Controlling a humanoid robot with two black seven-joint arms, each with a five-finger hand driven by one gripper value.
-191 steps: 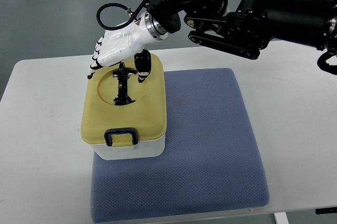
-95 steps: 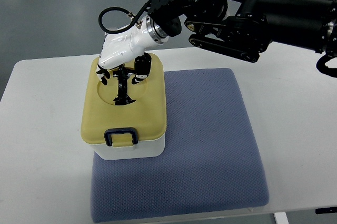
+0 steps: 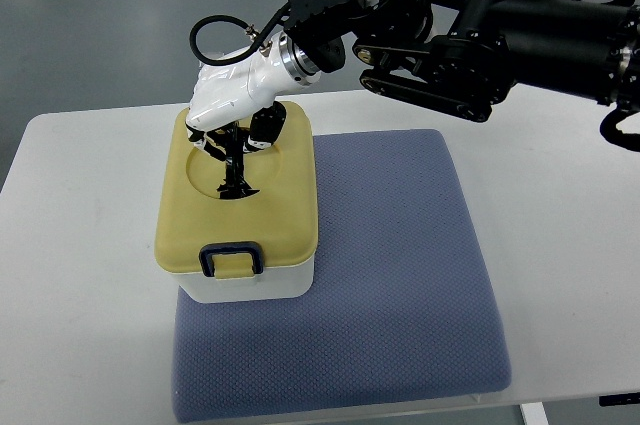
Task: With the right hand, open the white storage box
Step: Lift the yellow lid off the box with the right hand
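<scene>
A white storage box (image 3: 262,283) with a yellow lid (image 3: 285,210) stands on the left part of a blue mat (image 3: 400,265). A black handle (image 3: 236,181) stands upright in the round recess at the lid's middle. My right hand (image 3: 229,141), white with black joints, reaches down from the upper right. Its fingers are curled around the top of that handle. A blue latch (image 3: 231,260) sits at the lid's front edge. The left arm is out of the picture.
The mat lies on a white table (image 3: 80,245). My black right arm (image 3: 470,35) spans the upper right above the table's far edge. A black cable loop (image 3: 215,40) sticks up behind the wrist.
The right hand's fingers, spread off the lid's left side a second ago, have swung in and curled around the black handle. The box has not moved.
</scene>
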